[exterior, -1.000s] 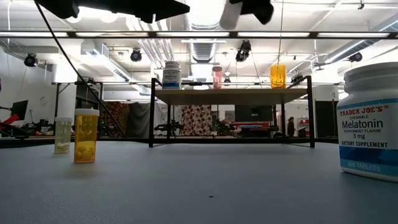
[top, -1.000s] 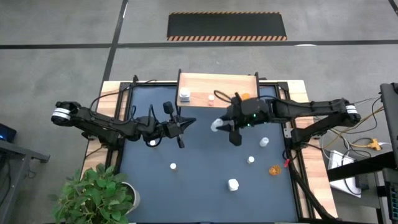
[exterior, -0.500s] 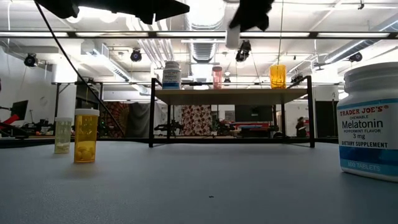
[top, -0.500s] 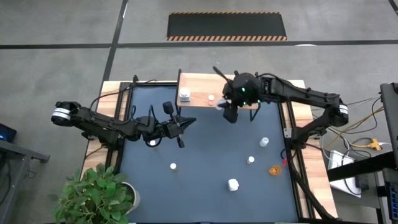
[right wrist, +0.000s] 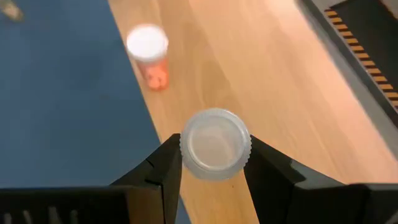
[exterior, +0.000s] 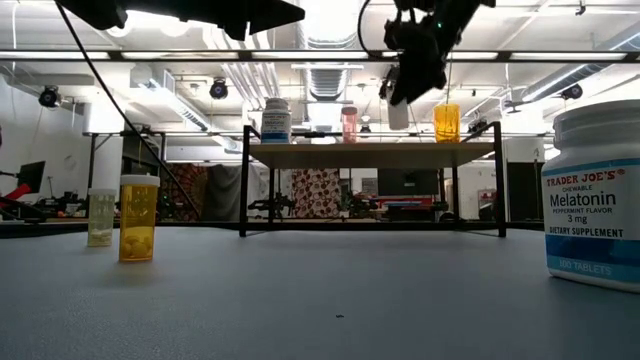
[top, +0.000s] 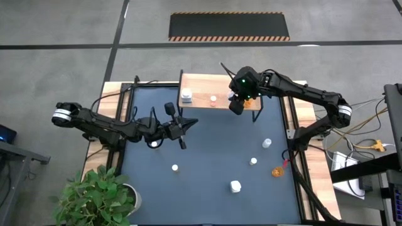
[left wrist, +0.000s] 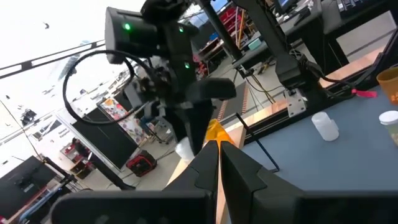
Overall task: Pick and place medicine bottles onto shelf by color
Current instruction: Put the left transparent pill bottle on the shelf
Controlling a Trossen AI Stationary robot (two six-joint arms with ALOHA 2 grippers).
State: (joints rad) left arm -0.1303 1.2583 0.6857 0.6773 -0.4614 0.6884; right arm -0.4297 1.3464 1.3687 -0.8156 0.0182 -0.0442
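**Right hand holds a white-capped bottle over the shelf**

The right hand [top: 235, 103] is above the shelf [top: 201, 85], toward the board's right half near its front edge. Its two fingers [right wrist: 163, 168] are clamped on either side of a white-capped bottle [right wrist: 215, 152], seen cap-on in the right wrist view with the light wood below it. In the low view the same bottle [exterior: 397, 113] hangs clear of the board, not touching it, between the pink bottle and the orange one.

Already standing on the shelf: a white bottle [exterior: 276, 120] toward the left end, a pink bottle with a white cap [exterior: 349, 124] near the middle, and an orange bottle [exterior: 446, 122] toward the right end. All three are upright and well apart.

The left hand [top: 186, 124] is clenched with nothing in it, held above the left half of the bench [top: 207, 188], its arm reaching in from the left edge.

More bottles stand on the bench's dark mat: a small white-capped one [top: 174, 168] left of centre, a larger white one [top: 235, 186] near the front edge, two pale ones [top: 266, 144] and [top: 253, 161] toward the right edge, and an amber one [top: 277, 171] by the front right corner.
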